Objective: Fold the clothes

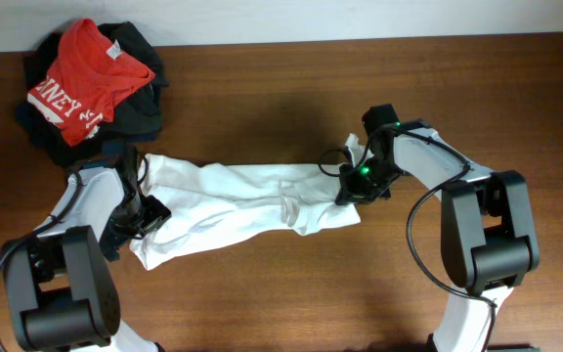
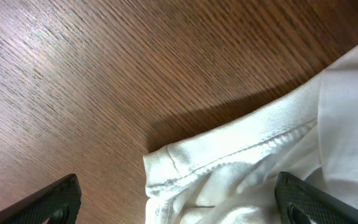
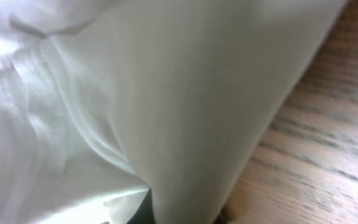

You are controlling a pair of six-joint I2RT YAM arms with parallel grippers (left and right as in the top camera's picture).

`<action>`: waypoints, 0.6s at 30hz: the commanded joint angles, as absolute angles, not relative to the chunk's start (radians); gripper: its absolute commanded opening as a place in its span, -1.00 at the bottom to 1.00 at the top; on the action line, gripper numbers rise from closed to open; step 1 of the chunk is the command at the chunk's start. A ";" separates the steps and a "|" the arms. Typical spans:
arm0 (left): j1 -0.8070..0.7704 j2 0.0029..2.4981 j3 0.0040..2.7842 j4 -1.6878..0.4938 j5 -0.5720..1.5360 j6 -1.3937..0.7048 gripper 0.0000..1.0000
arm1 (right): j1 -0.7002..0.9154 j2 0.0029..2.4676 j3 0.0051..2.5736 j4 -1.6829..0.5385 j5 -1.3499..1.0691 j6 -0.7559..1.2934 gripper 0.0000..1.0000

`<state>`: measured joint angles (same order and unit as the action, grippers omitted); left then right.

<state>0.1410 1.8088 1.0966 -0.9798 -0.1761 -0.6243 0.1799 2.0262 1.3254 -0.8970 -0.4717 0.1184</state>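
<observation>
The white T-shirt (image 1: 242,200) lies bunched in a long strip across the middle of the table; its print is hidden. My left gripper (image 1: 150,210) sits at the shirt's left end. In the left wrist view the fingers (image 2: 179,202) are spread wide, with a hemmed corner of the shirt (image 2: 260,162) between them. My right gripper (image 1: 355,186) is at the shirt's right end. In the right wrist view white cloth (image 3: 166,93) fills the frame and gathers at the jaws, which look shut on it; the fingers are mostly hidden.
A red T-shirt with white lettering (image 1: 86,83) lies on a heap of dark garments (image 1: 140,108) at the back left corner, close behind my left arm. The wooden table (image 1: 291,284) shows in front of the shirt.
</observation>
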 commanded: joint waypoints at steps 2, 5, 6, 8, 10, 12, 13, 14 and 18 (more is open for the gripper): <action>0.147 1.816 1.092 -0.981 -0.176 -0.624 0.98 | 0.104 2.032 1.370 -1.005 -0.280 0.222 -0.92; 0.147 1.816 1.092 -0.981 -0.176 -0.624 0.98 | 0.020 1.990 1.445 -1.144 -0.162 0.245 -0.92; 0.147 1.816 1.092 -0.981 -0.176 -0.624 0.98 | 0.002 1.971 1.466 -1.179 -0.152 0.245 -0.92; 0.147 1.816 1.092 -0.981 -0.176 -0.624 0.98 | -0.013 1.921 1.496 -1.230 -0.130 0.245 -0.92; 0.147 1.816 1.092 -0.981 -0.176 -0.624 0.98 | -0.007 1.862 1.519 -1.261 -0.110 0.246 -0.92; 0.147 1.816 1.092 -0.981 -0.176 -0.624 0.98 | 0.008 1.816 1.523 -1.268 -0.090 0.272 -0.92; 0.147 1.816 1.093 -0.981 -0.176 -0.624 0.98 | 0.020 1.803 1.523 -1.265 -0.089 0.271 -0.93; 0.147 1.816 1.092 -0.981 -0.176 -0.624 0.98 | 0.035 1.795 1.523 -1.261 -0.089 0.271 -0.92; 0.147 1.816 1.092 -0.981 -0.176 -0.624 0.98 | 0.120 1.796 1.522 -1.240 -0.088 0.271 -0.92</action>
